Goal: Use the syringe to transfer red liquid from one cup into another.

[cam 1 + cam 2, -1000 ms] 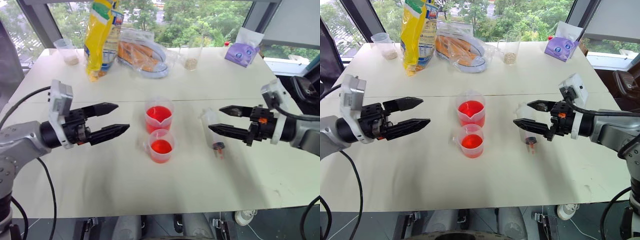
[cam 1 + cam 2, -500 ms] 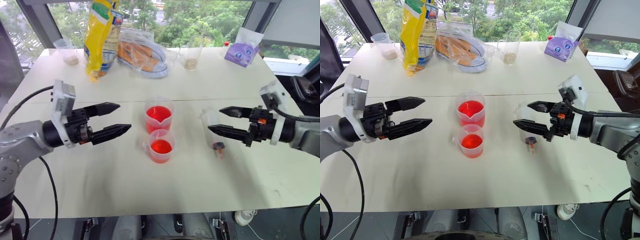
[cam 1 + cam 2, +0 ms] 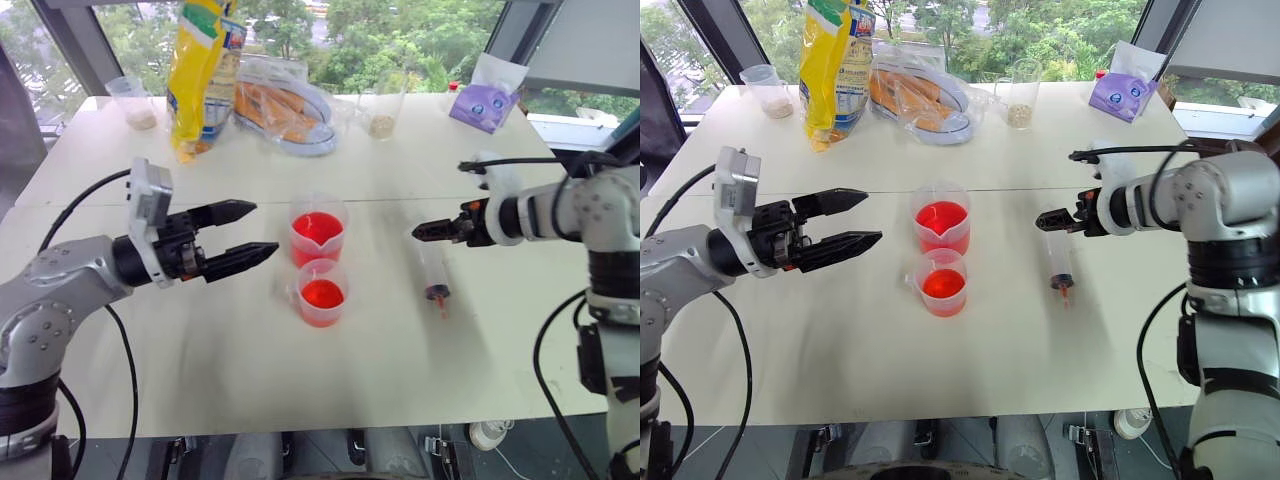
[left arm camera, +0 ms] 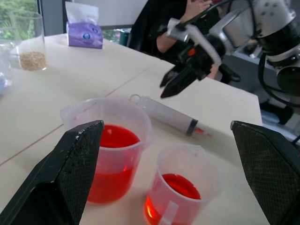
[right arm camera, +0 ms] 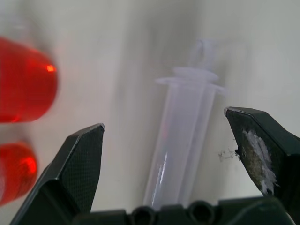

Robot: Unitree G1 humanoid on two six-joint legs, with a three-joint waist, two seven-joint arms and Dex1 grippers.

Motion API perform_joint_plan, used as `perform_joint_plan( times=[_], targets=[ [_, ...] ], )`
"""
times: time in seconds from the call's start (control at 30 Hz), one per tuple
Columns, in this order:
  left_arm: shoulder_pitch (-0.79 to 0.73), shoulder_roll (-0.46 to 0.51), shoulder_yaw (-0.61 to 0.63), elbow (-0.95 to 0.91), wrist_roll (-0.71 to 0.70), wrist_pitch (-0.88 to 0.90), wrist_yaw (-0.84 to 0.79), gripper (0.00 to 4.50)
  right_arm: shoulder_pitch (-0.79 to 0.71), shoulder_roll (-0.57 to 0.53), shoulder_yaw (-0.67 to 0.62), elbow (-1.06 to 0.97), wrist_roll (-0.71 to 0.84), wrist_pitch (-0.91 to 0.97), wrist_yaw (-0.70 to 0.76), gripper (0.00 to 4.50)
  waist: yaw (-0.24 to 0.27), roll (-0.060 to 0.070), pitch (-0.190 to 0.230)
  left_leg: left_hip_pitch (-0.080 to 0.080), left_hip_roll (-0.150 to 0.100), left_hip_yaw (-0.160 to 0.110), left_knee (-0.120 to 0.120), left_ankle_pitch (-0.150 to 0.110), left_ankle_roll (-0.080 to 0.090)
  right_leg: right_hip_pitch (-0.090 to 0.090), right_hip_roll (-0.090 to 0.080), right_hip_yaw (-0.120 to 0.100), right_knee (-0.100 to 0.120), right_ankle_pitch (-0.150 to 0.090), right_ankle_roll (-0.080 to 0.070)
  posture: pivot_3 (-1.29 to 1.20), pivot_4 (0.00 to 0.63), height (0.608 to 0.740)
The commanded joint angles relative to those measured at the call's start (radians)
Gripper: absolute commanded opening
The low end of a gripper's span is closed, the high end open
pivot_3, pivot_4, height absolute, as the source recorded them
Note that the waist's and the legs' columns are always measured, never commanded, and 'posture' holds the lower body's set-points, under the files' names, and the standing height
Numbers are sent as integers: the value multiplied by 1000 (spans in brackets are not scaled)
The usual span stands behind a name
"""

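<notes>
Since a second ago our right gripper (image 3: pixel 1052 219) has swung forward and tipped downward, so it now hangs over the upper end of the syringe (image 3: pixel 1061 259) with its fingers wide apart and nothing between them. From the right wrist the plunger end lies in the gap between the two fingers, apart from both. Our left gripper (image 3: pixel 245 232) has hardly shifted; it hovers level near the worktop's left side, fingers spread and empty, pointing toward the cups.

We see the syringe lying flat on the worktop (image 3: pixel 400 380), right of centre, its small red tip toward the near edge and its plunger end toward the far edge. Two cups of red liquid (image 3: pixel 318 228) stand at the middle of the worktop — the taller cup (image 3: pixel 319 232) behind, the shorter cup (image 3: pixel 323 291) just in front of it, the two very close or touching. Both stand upright, with the shorter one showing a small tab on its left side.

Along the far edge we see a yellow bag (image 3: pixel 203 75), a shoe in clear wrap (image 3: pixel 285 108), two clear cups with grains (image 3: pixel 380 112) — one toward the far left corner, one further right — and a purple tissue pack (image 3: pixel 484 100) near the far right corner.
</notes>
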State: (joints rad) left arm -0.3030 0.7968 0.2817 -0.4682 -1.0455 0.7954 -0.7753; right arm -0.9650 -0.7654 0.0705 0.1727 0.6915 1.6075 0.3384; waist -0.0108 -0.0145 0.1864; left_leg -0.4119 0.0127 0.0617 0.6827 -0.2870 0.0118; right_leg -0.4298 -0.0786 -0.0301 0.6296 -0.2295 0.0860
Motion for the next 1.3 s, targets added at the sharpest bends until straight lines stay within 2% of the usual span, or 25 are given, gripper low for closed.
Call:
perform_joint_plan(
  times=[0.03, 0.3, 0.43, 0.53, 0.67, 0.7, 0.87, 1.03, 1.13, 1.3],
  targets=[
    [14, -23, 14, -32, 10, -36, 15, 4500, -88, 18, 91, 111, -76, -4, 26, 4464, -2, 0, 0, 0, 0, 0, 0, 0, 0, 0, 0, 0, 0, 0, 0, 0, 150, 740],
    [67, -53, 27, -81, 21, -56, 64, 4500, -125, 54, 283, 251, -195, -105, 165, 4464, -2, 0, 0, 0, 0, 0, 0, 0, 1, 0, 0, 0, 0, 0, 1, 0, 150, 740],
    [84, -56, 32, -95, 24, -65, 78, 4500, -137, 80, 324, 320, -250, -157, 215, 4464, -6, 0, 0, 1, 0, 0, 0, 0, 1, 0, 0, 0, 0, 0, 1, 0, 150, 740],
    [101, -57, 39, -107, 26, -72, 88, 4500, -148, 114, 363, 369, -300, -205, 256, 3714, -9, -1, -1, 2, 0, 0, 0, 0, 0, 2, 0, 0, 0, 0, 1, 0, 150, 740],
    [102, -55, 39, -104, 28, -78, 91, 4500, -144, 127, 381, 376, -343, -221, 300, 1681, -10, -2, -1, 3, 1, 0, 1, 1, -1, 2, 1, 0, 0, 0, -1, 0, 150, 740],
    [101, -53, 40, -101, 29, -79, 89, 4500, -141, 128, 377, 369, -349, -216, 306, 1418, -11, -2, -1, 4, 1, 0, 1, 1, -1, 2, 1, 0, 1, 0, -1, 0, 150, 740],
    [81, -43, 35, -80, 35, -85, 81, 4500, -116, 103, 283, 253, -353, -215, 307, 1408, -10, -2, -1, 4, 2, 0, 0, 1, -1, 2, 2, 0, 1, 1, -1, 0, 150, 740],
    [44, -18, 33, -45, 36, -80, 60, 4500, -78, 97, 10, -18, -283, -309, 290, 1408, -3, 0, 0, 1, 2, 0, 0, 1, -1, -1, 2, 0, 1, 1, 0, 0, 150, 740],
    [5, 1, 21, -12, 42, -78, 35, 4500, -62, 147, -160, -165, -194, -429, 309, 1408, -1, 0, 0, 0, 2, 0, 0, 1, -1, -1, 2, 0, 1, 1, 0, 0, 150, 740],
    [-64, 24, -7, 48, 67, -77, -17, 4500, -56, 311, -315, -285, -80, -623, 293, 1408, -3, 0, 0, 1, 2, 0, -1, 1, -1, 0, 2, -1, 1, 1, 0, 0, 150, 740]
  ],
)
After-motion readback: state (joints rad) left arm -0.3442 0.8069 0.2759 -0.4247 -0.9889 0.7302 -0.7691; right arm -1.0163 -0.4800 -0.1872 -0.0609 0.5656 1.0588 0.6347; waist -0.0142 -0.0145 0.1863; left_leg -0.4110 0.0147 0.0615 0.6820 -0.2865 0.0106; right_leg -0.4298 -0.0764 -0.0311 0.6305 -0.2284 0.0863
